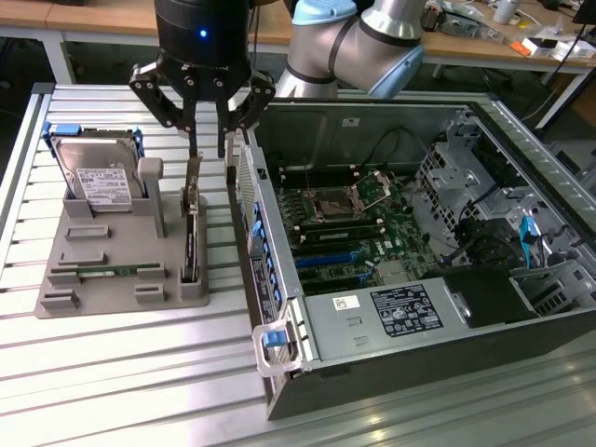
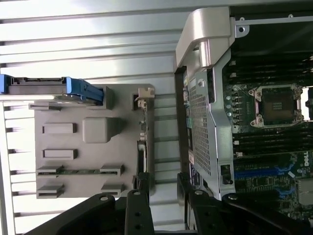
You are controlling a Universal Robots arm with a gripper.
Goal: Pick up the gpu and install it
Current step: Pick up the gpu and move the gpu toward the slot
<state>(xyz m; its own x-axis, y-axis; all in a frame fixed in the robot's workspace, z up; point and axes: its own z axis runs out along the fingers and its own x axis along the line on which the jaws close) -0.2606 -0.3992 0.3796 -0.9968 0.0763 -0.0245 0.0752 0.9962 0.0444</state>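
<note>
The gpu (image 1: 190,233) is a slim dark card standing on edge in a slot of the grey holder (image 1: 112,251), its silver bracket end pointing up toward the back. My gripper (image 1: 208,149) hangs open just above that bracket end, touching nothing. From the wrist camera the gpu (image 2: 142,142) appears edge-on along the holder's side (image 2: 93,147). The gripper (image 2: 165,193) is open there too, and one of its fingers (image 2: 138,196) lines up with the card while the other sits toward the computer case (image 2: 205,122).
A silver hard drive (image 1: 93,177) with a white label stands in the holder's back corner, and a green memory stick (image 1: 107,271) lies in its front slot. The open computer case (image 1: 391,112) sits close beside the holder on the exterior view's right, motherboard (image 1: 354,223) exposed.
</note>
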